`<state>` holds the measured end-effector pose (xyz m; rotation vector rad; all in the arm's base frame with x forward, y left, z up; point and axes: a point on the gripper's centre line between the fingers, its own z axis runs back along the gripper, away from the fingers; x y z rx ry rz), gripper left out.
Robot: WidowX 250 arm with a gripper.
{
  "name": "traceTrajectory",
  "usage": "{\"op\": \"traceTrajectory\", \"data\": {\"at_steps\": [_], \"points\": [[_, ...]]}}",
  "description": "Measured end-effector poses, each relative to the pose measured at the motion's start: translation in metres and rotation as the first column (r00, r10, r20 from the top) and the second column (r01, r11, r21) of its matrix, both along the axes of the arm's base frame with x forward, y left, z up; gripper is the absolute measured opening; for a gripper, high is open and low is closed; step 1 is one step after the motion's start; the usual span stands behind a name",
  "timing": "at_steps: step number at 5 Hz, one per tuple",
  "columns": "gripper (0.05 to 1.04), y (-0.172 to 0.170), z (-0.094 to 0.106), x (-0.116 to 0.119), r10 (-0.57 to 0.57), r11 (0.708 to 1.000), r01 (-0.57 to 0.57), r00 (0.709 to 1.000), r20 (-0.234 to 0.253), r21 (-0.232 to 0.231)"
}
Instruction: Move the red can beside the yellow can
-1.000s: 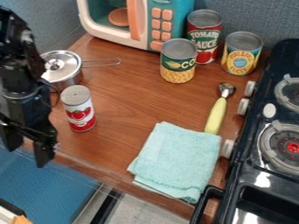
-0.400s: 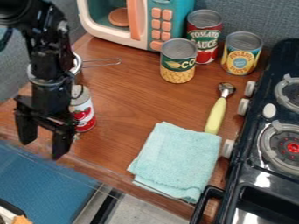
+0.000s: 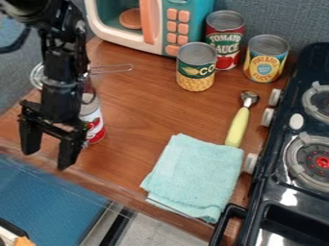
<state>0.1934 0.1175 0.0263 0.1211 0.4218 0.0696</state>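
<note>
brown wood-look counter showing smooth grain, aqua cloth looking matt and nubbly, black stove gleaming glossy, bare can lid shining like metal, yellow scoop handle looking smooth

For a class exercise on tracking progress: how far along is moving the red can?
Taking the red-and-white can as the one meant, none of the move looks done: it stands at the left, well away from the yellow can at back right. In hand: nothing; the pincer hangs open and empty. Remaining: grasping the can, carrying it over and setting it down beside the yellow can.
</note>
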Motion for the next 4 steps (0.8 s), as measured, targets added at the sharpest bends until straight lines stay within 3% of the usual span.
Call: {"op": "traceTrajectory", "data": {"at_steps": [4], "points": [[0.999,0.0054,-0.0036,0.0136,0.006,1.000,-0.006,1.000,0.020,0.001]]}}
